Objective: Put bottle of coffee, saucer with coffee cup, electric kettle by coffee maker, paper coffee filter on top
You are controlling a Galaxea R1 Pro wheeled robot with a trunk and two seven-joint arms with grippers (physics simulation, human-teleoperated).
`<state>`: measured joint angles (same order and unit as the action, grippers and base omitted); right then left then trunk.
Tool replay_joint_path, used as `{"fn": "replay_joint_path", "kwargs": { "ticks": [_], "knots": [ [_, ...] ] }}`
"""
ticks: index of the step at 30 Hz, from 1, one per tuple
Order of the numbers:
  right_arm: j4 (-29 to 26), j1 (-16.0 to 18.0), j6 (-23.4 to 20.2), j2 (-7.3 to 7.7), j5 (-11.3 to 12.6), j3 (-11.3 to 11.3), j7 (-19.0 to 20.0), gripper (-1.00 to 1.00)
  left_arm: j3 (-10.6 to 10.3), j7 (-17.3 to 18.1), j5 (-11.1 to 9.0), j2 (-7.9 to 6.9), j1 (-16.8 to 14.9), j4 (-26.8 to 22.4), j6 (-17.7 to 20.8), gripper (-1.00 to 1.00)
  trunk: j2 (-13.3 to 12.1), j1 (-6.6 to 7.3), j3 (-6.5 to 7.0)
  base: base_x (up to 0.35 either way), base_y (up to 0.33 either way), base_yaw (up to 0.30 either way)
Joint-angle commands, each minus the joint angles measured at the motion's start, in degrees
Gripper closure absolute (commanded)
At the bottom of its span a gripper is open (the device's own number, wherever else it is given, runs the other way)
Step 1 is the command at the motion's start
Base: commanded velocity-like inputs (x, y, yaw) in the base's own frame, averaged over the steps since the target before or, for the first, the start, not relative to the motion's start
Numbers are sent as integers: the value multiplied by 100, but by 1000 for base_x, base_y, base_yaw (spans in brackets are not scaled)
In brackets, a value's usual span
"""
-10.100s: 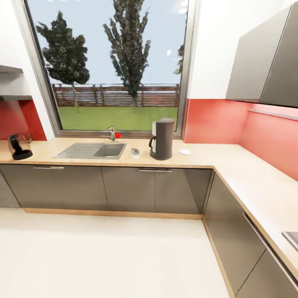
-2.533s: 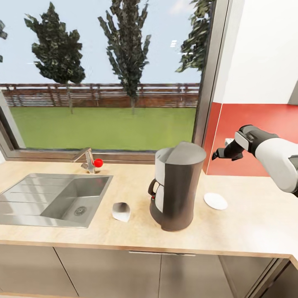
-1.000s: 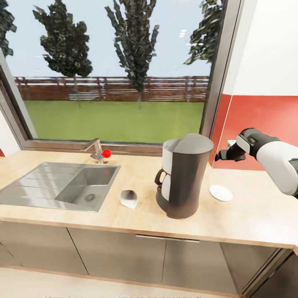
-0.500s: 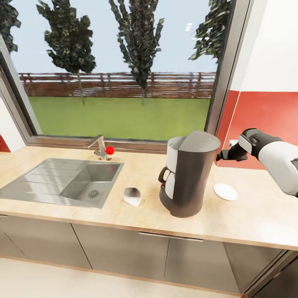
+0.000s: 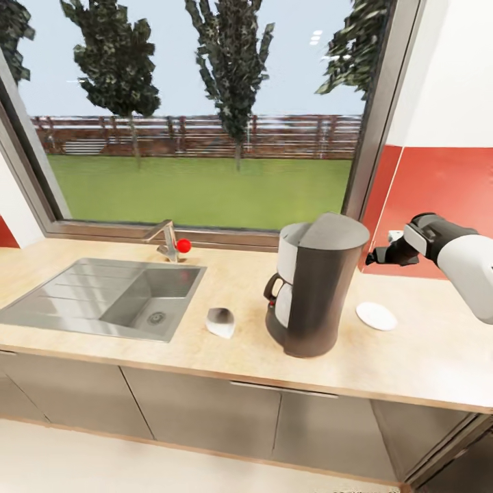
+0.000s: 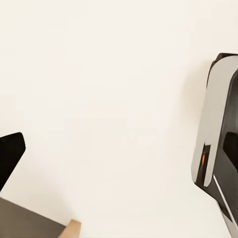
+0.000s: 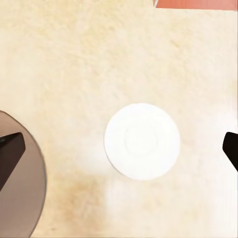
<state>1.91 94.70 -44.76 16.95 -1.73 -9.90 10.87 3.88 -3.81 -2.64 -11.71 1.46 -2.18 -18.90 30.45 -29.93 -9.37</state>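
Note:
The dark grey coffee maker (image 5: 315,287) stands on the wooden countertop (image 5: 424,356). A small white saucer (image 5: 376,315) lies on the counter just to its right. A white paper coffee filter (image 5: 220,322) rests to its left, near the sink. My right gripper (image 5: 381,257) hovers open above the saucer, beside the red wall. The right wrist view looks straight down on the saucer (image 7: 142,141), between the spread fingertips (image 7: 11,148), with the coffee maker's lid (image 7: 22,193) at the edge. My left gripper (image 6: 119,151) hangs open over pale floor, holding nothing.
A steel sink (image 5: 109,298) with a faucet (image 5: 166,241) and red knob sits at the counter's left. A large window runs behind. Grey cabinet fronts (image 5: 205,411) close the space under the counter. In the left wrist view, part of the robot's body (image 6: 220,144) is close by.
The camera has shifted, sliding the counter scene slightly right and up in the picture. My right arm keeps its raised pose above the saucer.

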Motion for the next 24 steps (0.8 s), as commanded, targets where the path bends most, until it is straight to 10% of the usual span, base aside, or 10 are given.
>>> {"fn": "replay_joint_path", "kwargs": {
  "ticks": [1,24],
  "knots": [
    [10,6,14,7,-20,-49,56,-100,34,12,-17,1,3,-11,-5,-100,9,-3,-7,0,0,-184],
    [11,-118,50,-67,-21,-55,56,-100,69,4,-29,-26,3,-16,549,-100,9,-3,20,78,-22,-80]
  ]
}}
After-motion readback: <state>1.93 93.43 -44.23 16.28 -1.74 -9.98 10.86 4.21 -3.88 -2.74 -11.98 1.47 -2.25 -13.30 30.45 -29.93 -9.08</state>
